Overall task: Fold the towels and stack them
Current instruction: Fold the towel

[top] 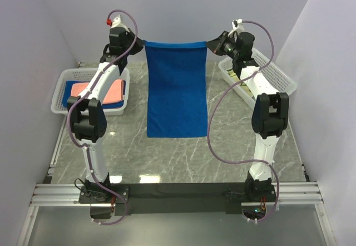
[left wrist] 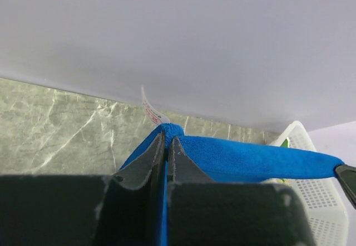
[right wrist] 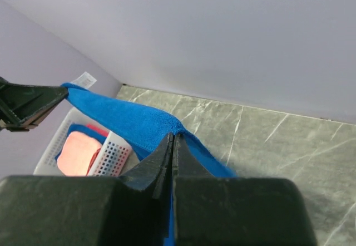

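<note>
A royal blue towel hangs spread out between my two grippers, its lower edge near the marble table top. My left gripper is shut on the towel's upper left corner, where a white label sticks out. My right gripper is shut on the upper right corner. The top hem runs taut between them. A folded salmon-pink towel lies on a folded blue towel inside the left basket.
A white lattice basket stands at the right with some yellowish cloth in it. The left basket sits against the left wall. Both arms reach up toward the back wall, and grey marble table lies in front of the towel.
</note>
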You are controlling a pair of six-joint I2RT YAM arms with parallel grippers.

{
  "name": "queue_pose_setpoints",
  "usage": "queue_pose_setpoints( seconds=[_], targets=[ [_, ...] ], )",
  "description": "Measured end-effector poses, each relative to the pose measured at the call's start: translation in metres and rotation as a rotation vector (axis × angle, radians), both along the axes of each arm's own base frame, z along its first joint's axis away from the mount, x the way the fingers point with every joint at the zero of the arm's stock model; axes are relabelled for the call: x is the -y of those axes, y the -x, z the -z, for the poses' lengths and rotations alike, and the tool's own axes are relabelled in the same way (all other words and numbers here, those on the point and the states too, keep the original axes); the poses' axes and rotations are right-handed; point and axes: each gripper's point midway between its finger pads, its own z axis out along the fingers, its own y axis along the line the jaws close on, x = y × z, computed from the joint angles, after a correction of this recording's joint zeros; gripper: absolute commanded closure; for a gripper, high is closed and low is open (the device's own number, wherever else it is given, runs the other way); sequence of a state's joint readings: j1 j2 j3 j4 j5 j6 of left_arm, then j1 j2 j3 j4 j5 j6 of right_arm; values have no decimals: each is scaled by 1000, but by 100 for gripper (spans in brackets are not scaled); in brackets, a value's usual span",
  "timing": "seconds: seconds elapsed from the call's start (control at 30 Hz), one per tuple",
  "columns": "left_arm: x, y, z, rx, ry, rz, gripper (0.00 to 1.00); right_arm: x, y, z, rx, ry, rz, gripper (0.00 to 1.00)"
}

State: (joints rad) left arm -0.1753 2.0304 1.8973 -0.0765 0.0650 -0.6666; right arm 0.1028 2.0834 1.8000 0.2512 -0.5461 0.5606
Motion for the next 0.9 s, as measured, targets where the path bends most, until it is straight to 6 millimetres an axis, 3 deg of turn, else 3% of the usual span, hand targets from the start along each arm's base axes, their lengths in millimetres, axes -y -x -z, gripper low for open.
queue_pose_setpoints(
  seconds=[0.13, 0.3, 0.47, 0.57, 0.9],
  targets=[
    [0, 2, 21, -32, 4, 3, 99, -1, 6, 25, -43, 2, -19, 100],
    [-1, 17, 79, -169, 0, 6, 99, -2, 22, 75, -180, 13, -36, 100],
    [0, 37, 117, -280, 1, 16, 99, -3, 42, 104, -286, 19, -56, 100],
    [-1, 56, 126, -330, 14, 22, 99, -3, 61, 112, -343, 23, -71, 100],
    [-1, 130, 124, -412, 72, 47, 99, 0, 135, 120, -459, 28, -103, 100]
  ],
)
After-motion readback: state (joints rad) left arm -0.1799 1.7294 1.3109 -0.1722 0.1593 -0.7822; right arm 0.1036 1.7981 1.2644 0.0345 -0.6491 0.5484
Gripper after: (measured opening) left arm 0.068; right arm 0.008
